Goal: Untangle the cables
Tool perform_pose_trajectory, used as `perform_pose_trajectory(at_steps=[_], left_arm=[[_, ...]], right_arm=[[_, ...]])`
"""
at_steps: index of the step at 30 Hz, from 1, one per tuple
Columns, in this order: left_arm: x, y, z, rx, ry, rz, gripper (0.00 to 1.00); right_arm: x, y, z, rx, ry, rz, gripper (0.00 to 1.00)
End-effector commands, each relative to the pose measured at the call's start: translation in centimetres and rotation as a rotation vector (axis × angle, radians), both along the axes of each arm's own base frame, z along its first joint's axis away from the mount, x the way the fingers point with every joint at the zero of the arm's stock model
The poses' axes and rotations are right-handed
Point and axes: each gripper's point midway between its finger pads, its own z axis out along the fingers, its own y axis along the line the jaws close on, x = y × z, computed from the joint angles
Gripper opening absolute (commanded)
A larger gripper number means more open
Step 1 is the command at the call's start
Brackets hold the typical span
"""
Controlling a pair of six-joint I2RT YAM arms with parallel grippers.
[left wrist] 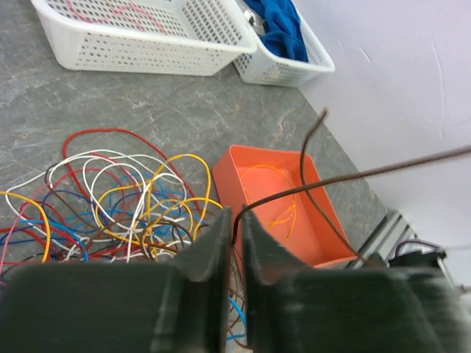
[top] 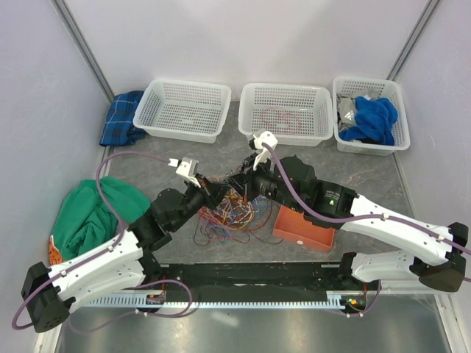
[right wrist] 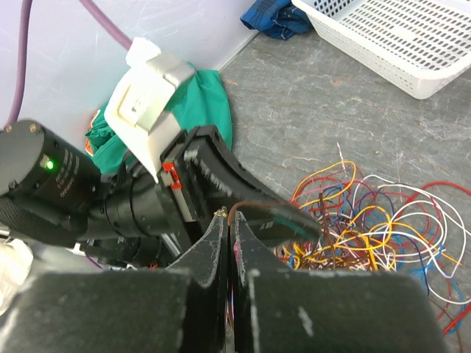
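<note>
Overhead, the cables [top: 229,215] lie in a many-coloured tangle on the grey tabletop [top: 169,158], just left of an orange tray [top: 294,239]. The left pincer [top: 212,193] and right pincer [top: 239,184] meet close together over the tangle's far edge, and three white baskets [top: 180,131] stand along the far side. From the left wrist, the left pincer [left wrist: 235,235] has its fingers almost together, with a dark brown cable [left wrist: 368,174] caught in the thin slit between them. That cable climbs out to the right, clear of the tabletop, while the rest of the tangle [left wrist: 125,195] lies spread to the left of the fingers and the orange tray [left wrist: 250,176] sits just beyond them. From the right wrist, the right pincer [right wrist: 229,235] is pressed together on a dark brown cable [right wrist: 254,206], which curves out of its tips and runs along the left pincer's black fingers just ahead. The tangle [right wrist: 368,220] lies to the right on the tabletop.
</note>
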Motion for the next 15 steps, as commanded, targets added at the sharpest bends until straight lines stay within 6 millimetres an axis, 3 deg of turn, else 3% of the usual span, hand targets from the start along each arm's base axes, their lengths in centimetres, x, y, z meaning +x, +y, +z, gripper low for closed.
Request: perform_pose_trajectory(at_steps=[1, 2, 3, 4, 5, 7, 12, 14, 15], left_arm=[[1.6, 0.1, 3.9, -0.024, -0.077, 0.067, 0.02], [1.6, 0.2, 4.0, -0.011, -0.076, 0.071, 0.02], [1.9, 0.4, 5.1, -0.005, -0.097, 0.087, 0.02], [2.0, 0.7, 5.6, 0.000, -0.104, 0.097, 0.02], [2.1, 1.0, 5.5, 0.026, -0.096, 0.110, 0.02], [2.3, 2.1, 7.7, 0.027, -0.124, 0.154, 0.02], [2.6, 3.9, 12.1, 0.084, -0.145, 0.215, 0.02], [2.8, 3.8, 13.0, 0.107, -0.142, 0.215, 0.02], [2.6, 4.0, 15.0, 0.084, -0.161, 0.213, 0.02]], right_arm=[[-0.8, -0.8, 2.3, 0.080, -0.030, 0.013, 0.00], [-0.7, -1.0, 2.1, 0.076, -0.033, 0.006, 0.09], [-0.9, -1.5, 2.5, 0.086, -0.041, 0.001, 0.26], [-0.8, -1.9, 2.6, 0.088, -0.047, -0.010, 0.52], [-0.4, -2.5, 2.3, 0.082, -0.050, -0.040, 0.61], [-0.2, -3.8, 2.5, 0.088, -0.060, -0.082, 0.79], [1.1, -7.1, 1.4, 0.072, -0.082, -0.230, 0.87], [1.2, -7.4, 0.0, 0.049, -0.081, -0.241, 0.87], [1.0, -7.1, 0.1, 0.065, -0.087, -0.220, 0.86]])
